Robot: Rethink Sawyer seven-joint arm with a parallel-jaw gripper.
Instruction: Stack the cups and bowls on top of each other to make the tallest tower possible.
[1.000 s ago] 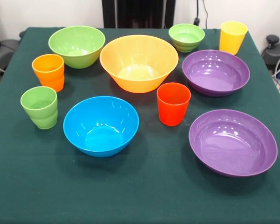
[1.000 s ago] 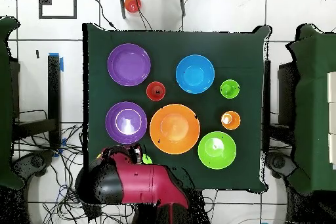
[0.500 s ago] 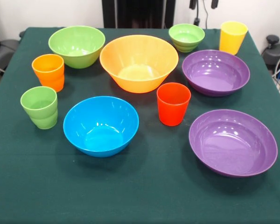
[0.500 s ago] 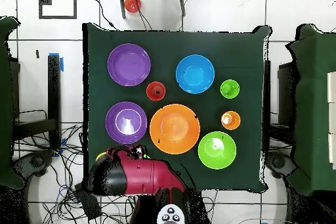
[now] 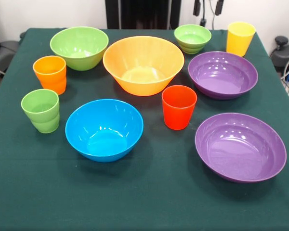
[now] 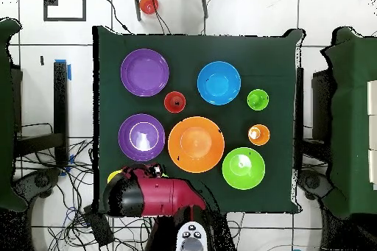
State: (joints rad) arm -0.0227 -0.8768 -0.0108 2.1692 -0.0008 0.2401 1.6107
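I see the pincer (image 5: 206, 6) only as two dark tips, parted, holding nothing. Just below it sit the small green bowl (image 5: 192, 38) and yellow cup (image 5: 240, 37); dropping between, I'd risk toppling either.

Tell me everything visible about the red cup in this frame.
The red cup is a small, glossy, tapered tumbler that looks like plastic, wider at the rim than at the base. It stands upright, mouth up and empty, on the green tablecloth near the middle of the table. In the front view it sits just in front of the large orange bowl, between the blue bowl and the nearer purple bowl. It stands apart from them all; nothing is stacked in it and only the cloth touches it.
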